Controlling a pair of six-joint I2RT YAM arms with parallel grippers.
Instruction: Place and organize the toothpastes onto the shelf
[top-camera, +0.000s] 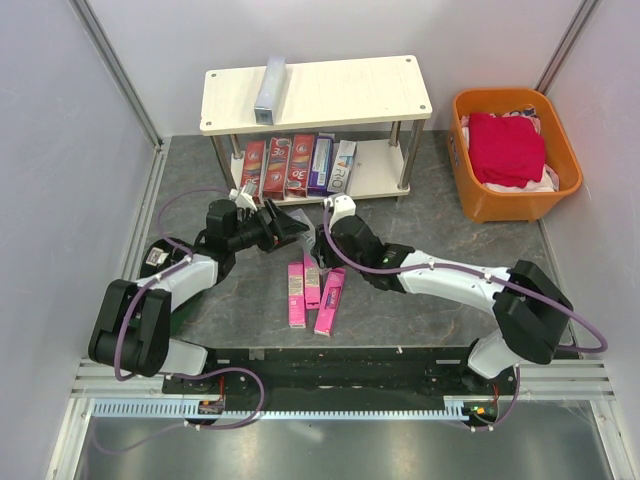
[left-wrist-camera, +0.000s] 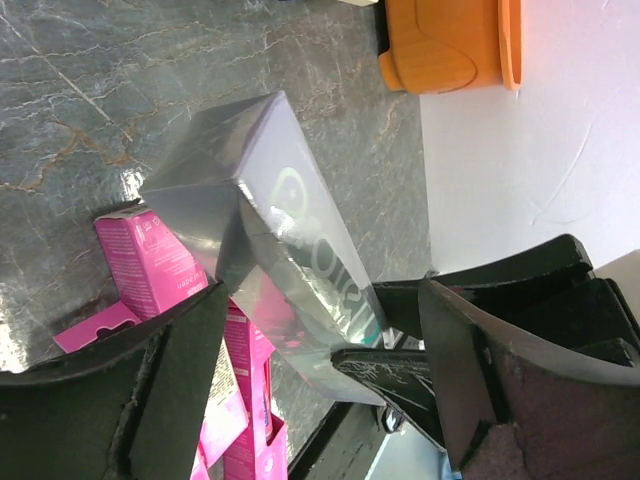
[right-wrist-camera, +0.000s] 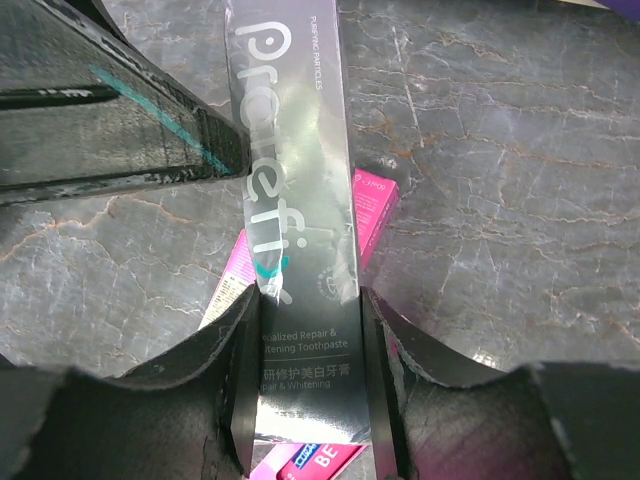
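My right gripper (right-wrist-camera: 310, 300) is shut on a silver-grey toothpaste carton (right-wrist-camera: 295, 150) and holds it above the pink cartons (right-wrist-camera: 375, 215). My left gripper (left-wrist-camera: 325, 290) is open, its jaws standing wide on either side of the same carton (left-wrist-camera: 290, 210). In the top view both grippers, left (top-camera: 292, 228) and right (top-camera: 320, 248), meet in front of the shelf (top-camera: 340, 90). A second silver carton (top-camera: 270, 90) lies on its top board. Three red cartons (top-camera: 277, 165), a purple one (top-camera: 321, 163) and a white one (top-camera: 342, 165) lie on the lower board. Three pink cartons (top-camera: 312, 295) lie on the table.
An orange basket (top-camera: 510, 205) with red cloth stands at the right of the shelf and also shows in the left wrist view (left-wrist-camera: 440, 45). Grey walls close in the left, back and right sides. A black rail runs along the near table edge.
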